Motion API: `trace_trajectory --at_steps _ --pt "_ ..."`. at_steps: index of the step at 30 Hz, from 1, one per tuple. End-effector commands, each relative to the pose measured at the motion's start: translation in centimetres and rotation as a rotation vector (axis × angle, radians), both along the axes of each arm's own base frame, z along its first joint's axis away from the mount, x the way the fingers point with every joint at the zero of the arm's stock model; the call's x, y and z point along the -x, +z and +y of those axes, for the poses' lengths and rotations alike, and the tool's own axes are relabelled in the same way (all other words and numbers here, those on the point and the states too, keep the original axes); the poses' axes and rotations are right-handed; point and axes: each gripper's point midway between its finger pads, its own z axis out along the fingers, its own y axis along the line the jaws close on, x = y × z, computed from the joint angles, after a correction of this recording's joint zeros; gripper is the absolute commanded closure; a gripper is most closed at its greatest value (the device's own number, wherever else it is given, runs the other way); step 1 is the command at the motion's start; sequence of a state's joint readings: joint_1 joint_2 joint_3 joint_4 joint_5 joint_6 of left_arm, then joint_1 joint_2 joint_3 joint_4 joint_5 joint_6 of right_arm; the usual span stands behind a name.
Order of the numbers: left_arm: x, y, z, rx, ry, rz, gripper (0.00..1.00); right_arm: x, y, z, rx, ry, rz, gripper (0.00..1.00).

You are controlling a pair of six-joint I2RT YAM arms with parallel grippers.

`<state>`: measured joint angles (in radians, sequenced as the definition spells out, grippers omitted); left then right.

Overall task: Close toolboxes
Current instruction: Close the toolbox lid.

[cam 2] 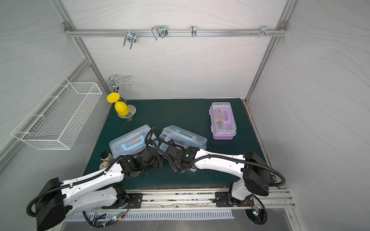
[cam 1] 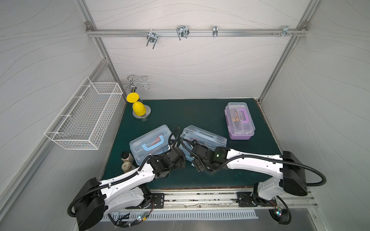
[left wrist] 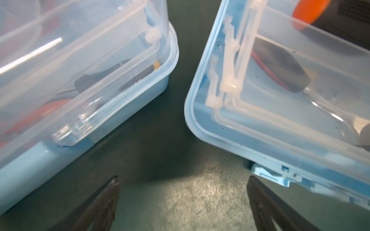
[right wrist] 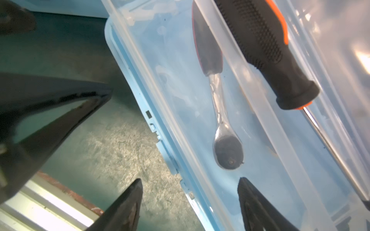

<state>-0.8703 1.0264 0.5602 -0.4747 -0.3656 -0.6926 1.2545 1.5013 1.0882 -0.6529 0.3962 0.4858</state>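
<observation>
As they lie on the green mat (cam 1: 192,114), toolboxes: three, two with light-blue bases and one with a purple base.
Arms: two, with one gripper each.
Left blue toolbox (cam 1: 151,143): on the near-left part of the mat. Its clear lid is down on the base and a light-blue handle lies flat on top. Red and black tools show dimly through the plastic.
Middle blue toolbox (cam 1: 202,138): just beside the left one, with a narrow wedge of mat between their corners. The clear lid stands up off the front rim, the clear tray is exposed, and a light-blue latch (left wrist: 270,175) hangs on the front wall.
Tools seen in it: one screwdriver (right wrist: 266,50) with a black grip and orange trim, and one ratchet (right wrist: 220,104).
Purple toolbox (cam 1: 240,121): far right of the mat, well apart from the blue pair. Its lid is down and a purple handle lies on top.
Left gripper (left wrist: 183,183): jaws spread and empty, over bare mat between the two blue corners.
Right gripper (right wrist: 190,183): jaws spread astride the middle toolbox's front rim, one finger over the mat and one over the tray, with nothing pinched.
Other things: one white wire basket (cam 1: 84,118) on the left wall, two small jars (cam 1: 126,158) at the mat's left edge, and one yellow cup (cam 1: 138,109) upside down on a stand.
</observation>
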Motion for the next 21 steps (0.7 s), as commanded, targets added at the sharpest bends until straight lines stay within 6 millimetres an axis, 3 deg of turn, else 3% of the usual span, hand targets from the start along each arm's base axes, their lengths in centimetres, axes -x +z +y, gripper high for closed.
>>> trace_trajectory --at_steps 1,9,21 --pt "-0.5 1.2 0.3 0.008 0.032 -0.03 0.01 0.4 0.6 -1.1 0.002 -0.028 -0.026 0.21" --pt "-0.5 0.6 0.3 0.008 0.036 -0.025 0.01 -0.4 0.0 0.1 0.03 0.028 -0.103 0.18" --pt "-0.5 0.4 0.5 -0.001 0.035 -0.035 0.01 -0.6 2.1 3.8 -0.093 0.166 -0.264 0.1"
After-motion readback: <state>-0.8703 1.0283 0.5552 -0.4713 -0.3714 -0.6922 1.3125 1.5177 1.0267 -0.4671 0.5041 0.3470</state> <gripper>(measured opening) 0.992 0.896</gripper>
